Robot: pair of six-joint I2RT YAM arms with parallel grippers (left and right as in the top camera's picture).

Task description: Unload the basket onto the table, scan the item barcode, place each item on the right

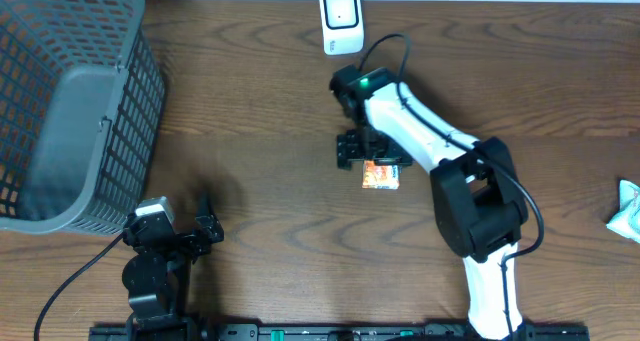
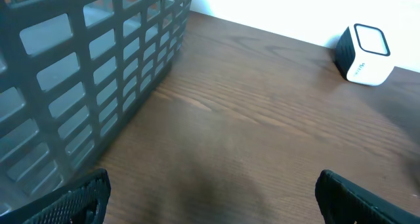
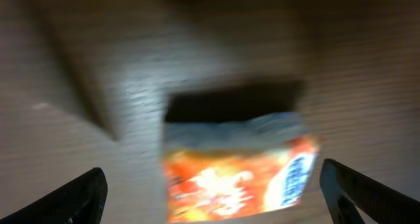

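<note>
Left tool (image 2: 210, 207) sits near-left, jaws wide, nothing in them. Mid-bench (image 1: 250, 131): right tool (image 3: 213, 194) has its jaws spread, clear of the orange snack packet (image 1: 381, 174) on both sides. Packet lies flat on the bench, ungripped. Grey basket (image 1: 70, 111) far left. White scanner (image 1: 341, 21) at far edge, well apart from packet.
</note>
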